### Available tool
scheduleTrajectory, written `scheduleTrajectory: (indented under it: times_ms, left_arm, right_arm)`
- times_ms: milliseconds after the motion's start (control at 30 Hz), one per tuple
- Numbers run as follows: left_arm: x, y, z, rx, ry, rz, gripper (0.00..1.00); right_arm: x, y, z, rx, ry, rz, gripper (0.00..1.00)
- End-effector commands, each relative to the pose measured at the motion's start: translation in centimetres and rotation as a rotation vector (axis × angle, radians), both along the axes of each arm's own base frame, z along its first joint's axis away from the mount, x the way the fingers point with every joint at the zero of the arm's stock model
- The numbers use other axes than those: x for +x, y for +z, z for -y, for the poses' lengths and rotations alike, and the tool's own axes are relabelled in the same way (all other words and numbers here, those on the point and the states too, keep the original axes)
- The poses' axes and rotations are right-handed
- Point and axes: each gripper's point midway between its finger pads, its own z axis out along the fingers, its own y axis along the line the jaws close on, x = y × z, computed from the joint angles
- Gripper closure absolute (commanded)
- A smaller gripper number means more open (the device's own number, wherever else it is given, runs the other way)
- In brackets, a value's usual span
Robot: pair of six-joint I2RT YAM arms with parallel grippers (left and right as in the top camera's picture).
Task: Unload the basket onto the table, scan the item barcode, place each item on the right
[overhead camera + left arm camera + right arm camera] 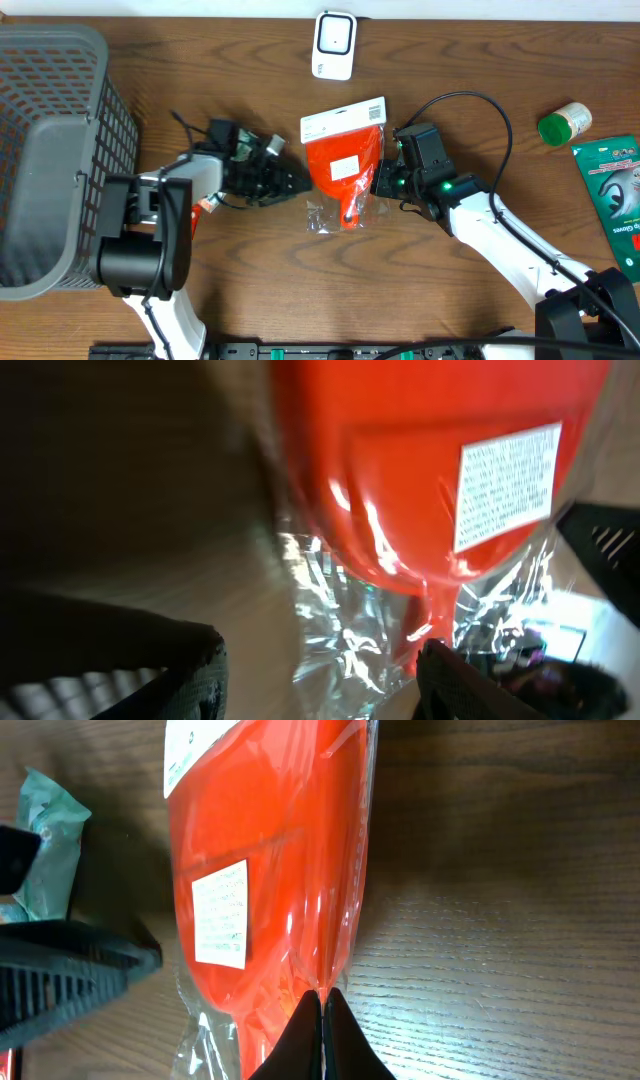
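Closest to the left wrist lens: left gripper (320, 670), dark fingertips spread wide with nothing between, aimed at the crinkled clear tail of the orange packet (420, 470). Overhead: packet held up off the wooden table (250, 290), mid-table between the two arms, white header card (343, 121) toward the far edge, narrow orange end toward the near edge. Right gripper (322, 1020): fingers pressed together, tips right at the packet's side seam; the film is caught between them. White scanner (335, 45) beyond the header card, apart from the packet; reading side not discernible from here. Printed white label (220, 913) face up on the orange body, plus a small code mark on the header card; too small to tell which carries the barcode. Judged step: securing a second hold on the packet before carrying it to the scanner. To do it well: close the left fingers on the film tail, not on the slick orange bulge; hold level so the film lies taut and glare comes off the label; keep fingers clear of both printed patches; present the code square to the scanner, steady, near but not touching. Risk: thin film slipping or folding over the code. Off to the sides, uninvolved: grey basket (50, 150) far left, green-capped bottle (563, 123) and green glove packet (612, 200) far right.
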Motion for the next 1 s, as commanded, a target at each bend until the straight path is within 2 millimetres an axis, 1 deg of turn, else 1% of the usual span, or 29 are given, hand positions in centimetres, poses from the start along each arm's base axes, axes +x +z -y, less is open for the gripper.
scheduleTrajectory:
  times_ms: [0, 167, 267, 433, 533, 633, 900, 933, 967]
  left_arm:
    - [-0.3, -4.1, -2.5, 0.177, 0.067, -0.058, 0.38]
    - [-1.1, -4.6, -2.3, 0.165, 0.06, -0.087, 0.38]
    - [-1.4, -4.5, -1.6, 0.105, 0.043, -0.101, 0.38]
    - [-1.5, -5.1, -1.0, 0.058, 0.054, -0.149, 0.38]
    - [-1.9, -4.9, 0.0, 0.008, 0.024, -0.153, 0.38]
    - [-2.3, -5.0, 0.9, 0.007, 0.004, -0.16, 0.38]
    - [-2.8, -4.4, 4.9, -0.007, -0.06, -0.134, 0.38]
    - [-2.8, -4.4, 5.2, -0.01, -0.062, -0.132, 0.43]
    - [-2.6, -4.3, 5.4, -0.013, -0.058, -0.131, 0.57]
  right_arm:
    - [0.1, 0.6, 0.1, 0.001, 0.014, 0.019, 0.99]
    - [0.1, 0.6, 0.0, 0.002, 0.014, 0.02, 0.99]
    - [0.1, 0.6, 0.0, 0.002, 0.014, 0.019, 0.99]
    - [0.1, 0.6, 0.0, 0.002, 0.014, 0.019, 0.99]
    - [0.1, 0.6, 0.0, 0.002, 0.014, 0.02, 0.99]
    - [0.1, 0.6, 0.0, 0.002, 0.014, 0.02, 0.99]
    - [0.0, 0.6, -0.1, 0.008, 0.018, 0.017, 0.99]
    - [0.0, 0.6, -0.1, 0.008, 0.019, 0.016, 0.99]
    - [0.0, 0.6, -0.1, 0.01, 0.02, 0.016, 0.99]
